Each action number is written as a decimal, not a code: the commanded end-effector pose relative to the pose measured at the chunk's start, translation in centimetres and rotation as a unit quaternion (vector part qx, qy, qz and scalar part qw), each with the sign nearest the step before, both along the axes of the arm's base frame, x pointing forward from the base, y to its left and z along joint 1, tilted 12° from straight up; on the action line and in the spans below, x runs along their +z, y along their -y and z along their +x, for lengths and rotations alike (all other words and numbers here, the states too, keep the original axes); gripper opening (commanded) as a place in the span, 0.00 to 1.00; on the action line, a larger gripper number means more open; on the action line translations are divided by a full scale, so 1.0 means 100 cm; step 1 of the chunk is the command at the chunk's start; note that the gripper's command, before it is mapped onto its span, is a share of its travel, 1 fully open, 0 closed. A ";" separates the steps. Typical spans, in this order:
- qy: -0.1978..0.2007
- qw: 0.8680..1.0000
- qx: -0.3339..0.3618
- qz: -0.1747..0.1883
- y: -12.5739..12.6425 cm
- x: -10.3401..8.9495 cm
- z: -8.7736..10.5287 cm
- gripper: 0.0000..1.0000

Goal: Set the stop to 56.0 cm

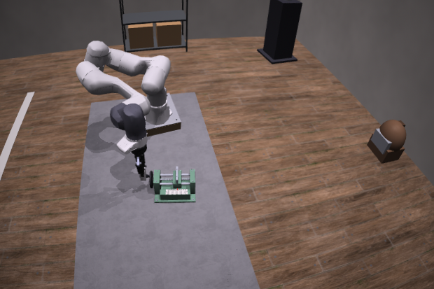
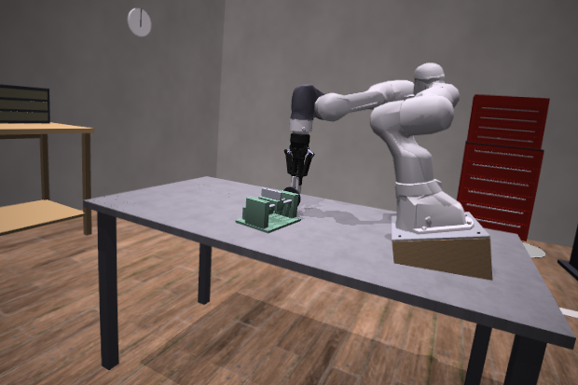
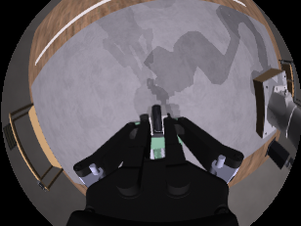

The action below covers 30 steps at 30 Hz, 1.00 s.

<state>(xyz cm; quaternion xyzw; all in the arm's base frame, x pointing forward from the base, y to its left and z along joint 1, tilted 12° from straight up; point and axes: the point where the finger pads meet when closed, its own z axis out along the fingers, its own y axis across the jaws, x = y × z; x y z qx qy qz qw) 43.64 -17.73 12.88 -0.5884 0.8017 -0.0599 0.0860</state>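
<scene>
The gripper [image 1: 142, 175] [image 2: 296, 183] [image 3: 156, 112] appears pinched on the handle [image 1: 147, 175] [image 3: 156, 116] of the handwheel [image 1: 151, 179] [image 2: 290, 190], at nine o'clock on the green rig [image 1: 174, 201] [image 2: 256, 213] [image 3: 157, 143] in the top view. The stop [image 1: 177, 180] [image 2: 270, 193] sits mid-rods. Turning calls for small arcs around the axle, slowing near 56.0, before opening and backing straight off. The scale [image 1: 176, 192] is too small to read; finger contact is partly hidden.
</scene>
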 end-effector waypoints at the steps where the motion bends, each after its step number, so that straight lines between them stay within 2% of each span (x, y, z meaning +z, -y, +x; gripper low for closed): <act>1: 0.001 1.000 0.001 0.000 0.001 0.000 0.005 0.04; 20: 0.001 1.000 0.001 0.000 0.006 -0.009 0.023 0.04; 30: 0.001 1.000 0.001 0.000 0.007 -0.025 0.031 0.04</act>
